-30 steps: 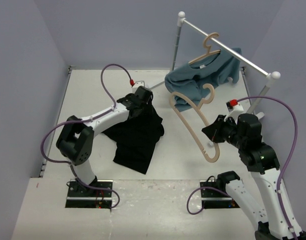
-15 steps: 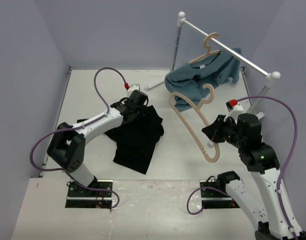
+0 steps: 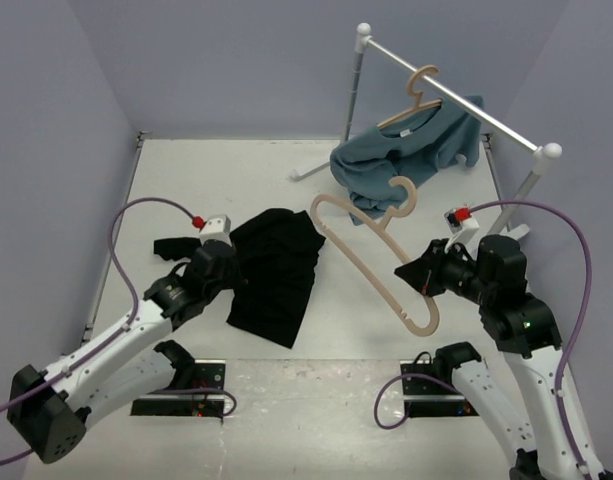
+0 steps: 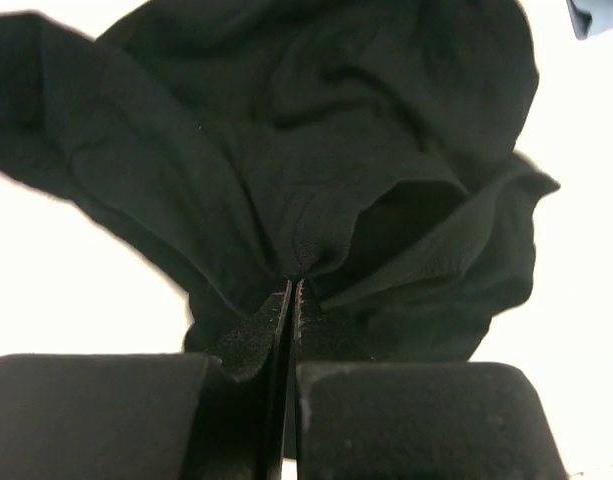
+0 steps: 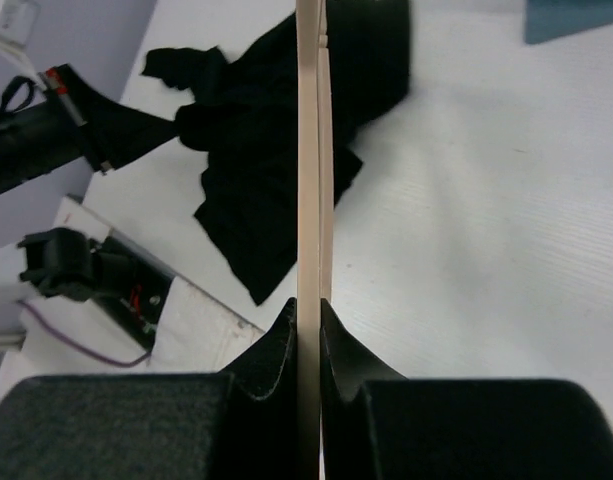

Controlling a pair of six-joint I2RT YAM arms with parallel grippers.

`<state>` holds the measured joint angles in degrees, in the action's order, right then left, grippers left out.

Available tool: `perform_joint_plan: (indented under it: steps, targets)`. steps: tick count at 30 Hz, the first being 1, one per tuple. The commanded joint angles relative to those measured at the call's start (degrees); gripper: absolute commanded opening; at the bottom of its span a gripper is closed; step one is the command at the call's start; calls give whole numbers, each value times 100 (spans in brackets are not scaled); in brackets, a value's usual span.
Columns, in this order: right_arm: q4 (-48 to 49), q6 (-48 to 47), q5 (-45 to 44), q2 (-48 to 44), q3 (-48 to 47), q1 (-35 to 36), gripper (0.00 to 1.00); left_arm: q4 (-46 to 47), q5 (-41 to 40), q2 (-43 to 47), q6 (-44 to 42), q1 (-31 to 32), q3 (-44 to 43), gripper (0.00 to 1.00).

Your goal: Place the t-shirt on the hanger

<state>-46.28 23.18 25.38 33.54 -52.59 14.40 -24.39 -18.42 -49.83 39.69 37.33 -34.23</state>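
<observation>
The black t-shirt [image 3: 278, 272] lies crumpled on the white table, left of centre, with one sleeve trailing toward the left wall. My left gripper [image 3: 218, 268] sits at its near-left edge. In the left wrist view that gripper [image 4: 294, 290] is shut on a pinched fold of the t-shirt [image 4: 316, 150]. The pale wooden hanger [image 3: 371, 255] hangs tilted above the table to the right of the t-shirt, hook toward the rack. My right gripper [image 3: 418, 275] is shut on its lower arm. The right wrist view shows the gripper [image 5: 309, 305] clamping the hanger [image 5: 311, 150] edge-on, the t-shirt [image 5: 256, 180] beyond.
A white clothes rack [image 3: 456, 95] stands at the back right. On it hangs a second wooden hanger [image 3: 418, 88] wearing a teal-blue shirt [image 3: 406, 155] that droops to the table. Purple walls close in left, back and right. Arm base plates [image 3: 181, 385] line the near edge.
My left arm has swung back from the t-shirt's far side to its near-left edge and its jaws have shut on the fabric. The hanger has shifted slightly left with my right gripper.
</observation>
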Motion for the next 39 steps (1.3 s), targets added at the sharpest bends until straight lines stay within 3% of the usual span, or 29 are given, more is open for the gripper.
perform_joint_plan:
  steps: [1, 4, 9, 13, 20, 21, 22, 25, 26, 27, 33, 39]
  targets:
    - [409, -343, 1446, -195, 178, 189, 0, -196, 86, 701, 109, 20, 328, 0]
    - [185, -816, 1204, -210, 105, 692, 0, -232, 16, 347, 159, 11, 154, 0]
    - [52, -1745, 1033, 201, -479, 942, 0, -112, 57, -342, 215, 11, -325, 0]
    - [-320, -2690, 1038, 658, -1055, 964, 0, -53, 27, -361, 268, 11, -401, 0]
    - [-577, -3043, -132, 1234, -1336, 1386, 0, -81, -32, -259, 745, 4, -228, 0]
    - [-628, -3022, -314, 1232, -1302, 1420, 0, -64, -43, -146, 1013, 11, -78, 8]
    - [-636, -2979, -515, 1175, -1230, 1442, 0, -49, -65, -66, 1115, 11, 159, 39]
    - [-532, -2882, -720, 954, -1083, 1452, 0, -22, -252, 352, 1256, 11, 521, 87]
    - [-489, -2801, -904, 855, -1045, 1448, 0, -59, -360, 493, 1250, 11, 538, 98]
    - [-475, -2741, -1016, 806, -1030, 1446, 0, -75, -399, 556, 1228, 11, 505, 100]
    - [-343, -2429, -1238, 963, -1062, 1452, 0, -74, -697, -150, 1050, 11, -130, 98]
    - [-259, -2364, -1158, 1130, -946, 1452, 0, 74, -694, -764, 1059, 2, -427, 73]
